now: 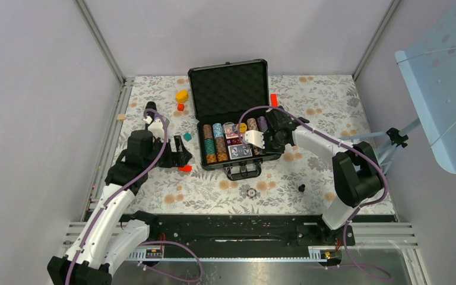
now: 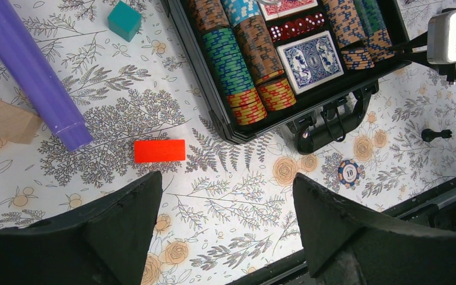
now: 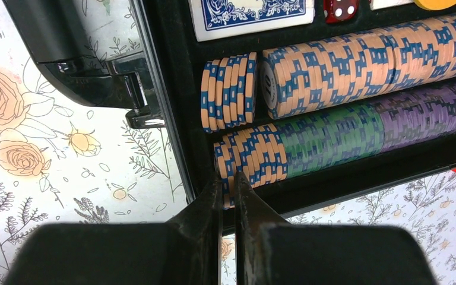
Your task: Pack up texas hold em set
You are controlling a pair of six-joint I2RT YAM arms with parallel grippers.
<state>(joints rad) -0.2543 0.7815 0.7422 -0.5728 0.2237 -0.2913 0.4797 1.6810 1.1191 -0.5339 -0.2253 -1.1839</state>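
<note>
— Pincer check: right pincer point(image 3: 228, 178) first?
— Narrow, almost closed, a chip held between the tips. It's at the handle end of the outermost chip row point(image 3: 344, 127) inside the case point(image 1: 228, 89). Touching or just above, can't tell. Closed tips are probably setting the chip into that row.
— Left pincer point(image 2: 225, 178)?
— Wide, empty, hanging over bare counter point(image 2: 231, 249) beside the case. Likely parked clear of the other arm.
— Where's the set?
— Case is mid-counter with the lid upright, so the rows are reachable. Poker chips point(image 2: 237, 65) are racked on edge, with the card deck point(image 2: 310, 60) and dice point(image 2: 297, 27) in the centre slots. One loose chip point(image 2: 348, 173) lies on the counter near the handle point(image 2: 332, 122), so I'd say packing isn't done.
— Clutter?
— Red block point(image 2: 160, 151), teal block point(image 2: 124, 19) and wooden block point(image 2: 29, 71), left of the case. Not part of the set.
</note>
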